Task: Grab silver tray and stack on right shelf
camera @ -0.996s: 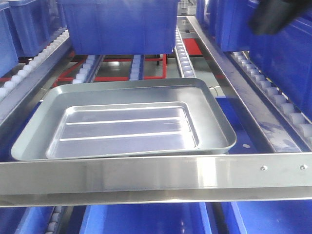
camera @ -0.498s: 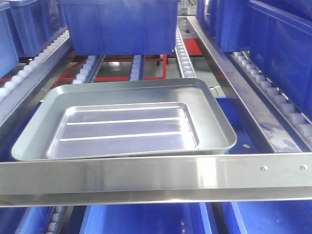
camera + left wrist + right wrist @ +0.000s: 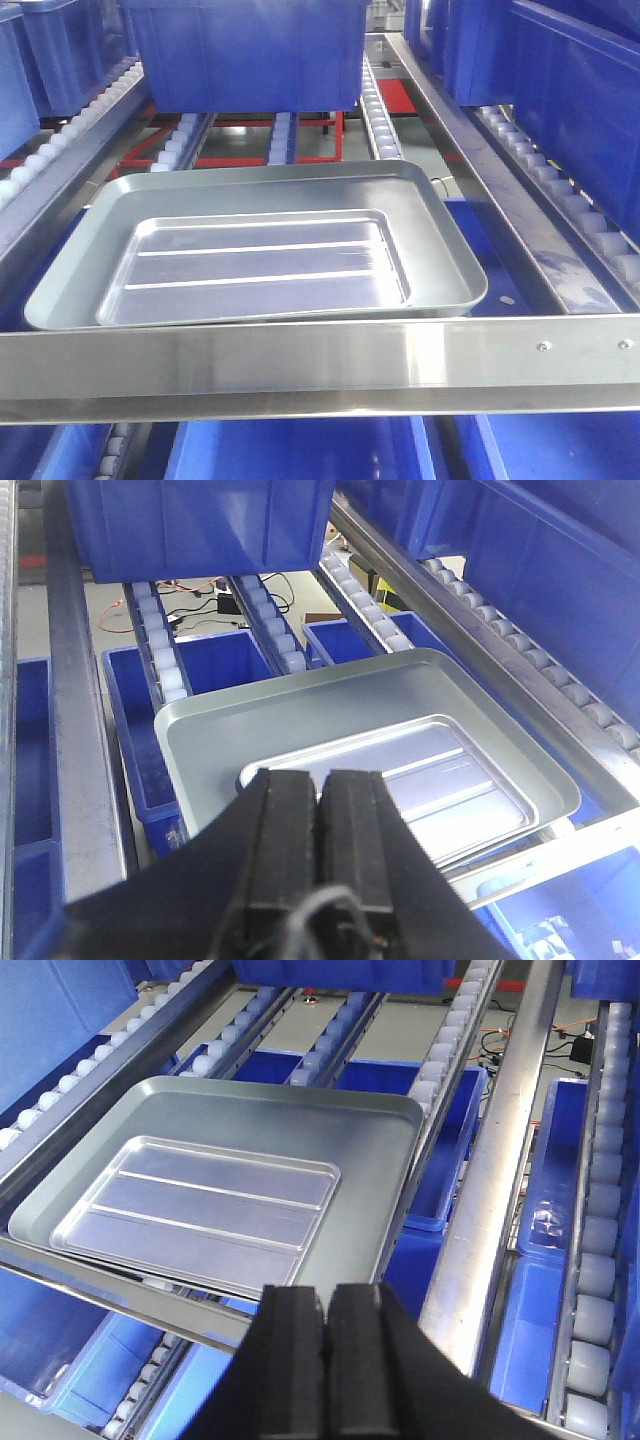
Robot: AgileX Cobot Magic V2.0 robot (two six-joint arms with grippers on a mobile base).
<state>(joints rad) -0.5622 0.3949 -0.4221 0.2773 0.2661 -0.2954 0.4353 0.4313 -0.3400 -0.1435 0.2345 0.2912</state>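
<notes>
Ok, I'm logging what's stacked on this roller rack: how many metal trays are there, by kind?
Shiny ridged silver tray: 1
Total: 1 tray

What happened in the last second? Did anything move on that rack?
A dark blurry shape, probably part of an arm, was at the top right before that and had already left the front view. The silver tray stayed in place on the rack. Nothing was grabbed.
</notes>
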